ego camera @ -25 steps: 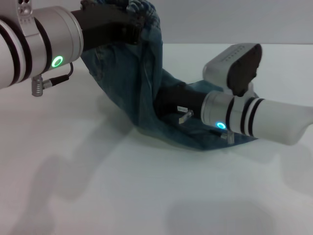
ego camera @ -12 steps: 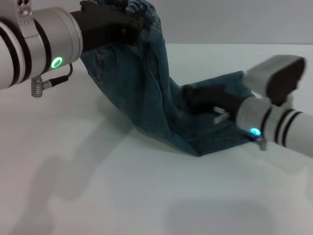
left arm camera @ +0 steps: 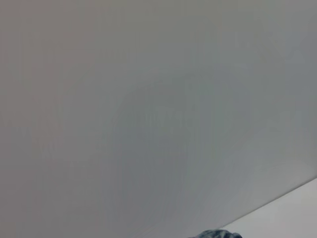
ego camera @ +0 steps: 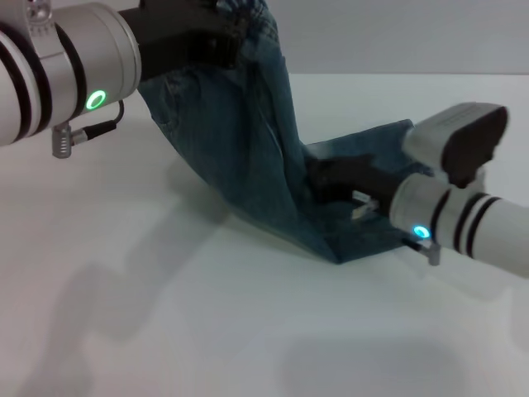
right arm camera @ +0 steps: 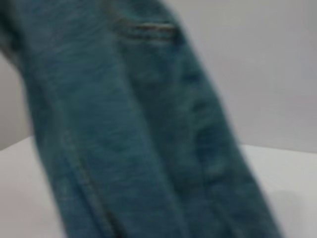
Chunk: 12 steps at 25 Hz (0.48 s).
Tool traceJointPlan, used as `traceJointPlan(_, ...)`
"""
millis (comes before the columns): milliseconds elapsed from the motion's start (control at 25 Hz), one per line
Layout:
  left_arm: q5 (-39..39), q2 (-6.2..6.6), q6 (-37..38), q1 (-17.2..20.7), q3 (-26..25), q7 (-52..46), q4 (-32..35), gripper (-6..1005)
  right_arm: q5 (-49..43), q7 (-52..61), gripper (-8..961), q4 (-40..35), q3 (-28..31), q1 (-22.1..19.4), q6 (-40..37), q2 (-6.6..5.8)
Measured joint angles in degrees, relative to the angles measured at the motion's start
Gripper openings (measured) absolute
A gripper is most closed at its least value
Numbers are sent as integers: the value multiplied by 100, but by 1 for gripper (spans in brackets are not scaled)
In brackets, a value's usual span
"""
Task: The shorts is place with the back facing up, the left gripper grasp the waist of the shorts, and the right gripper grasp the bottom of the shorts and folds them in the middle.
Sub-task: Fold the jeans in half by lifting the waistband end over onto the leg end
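The blue-green denim shorts hang from the upper left and slope down to the white table. My left gripper, a black claw on a white and silver arm with a green light, is shut on the ruffled waist and holds it high. The bottom of the shorts lies flat on the table at the right. My right gripper sweeps black over that lower denim, its arm reaching in from the right. The right wrist view is filled by the hanging denim with a pocket seam.
The white table stretches in front of and to the left of the shorts. A grey wall stands behind. The left wrist view holds mostly grey wall, with a scrap of denim at its lower edge.
My right arm drew back to the right from deep against the hanging cloth, then started back left, slightly lower. The left gripper kept the waist raised.
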Motion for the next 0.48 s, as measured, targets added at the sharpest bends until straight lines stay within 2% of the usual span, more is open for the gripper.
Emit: traceJointPlan(480,-14,-7,56,-36,41,54,25,133,320,438,-1,5,-918,701,-23,34)
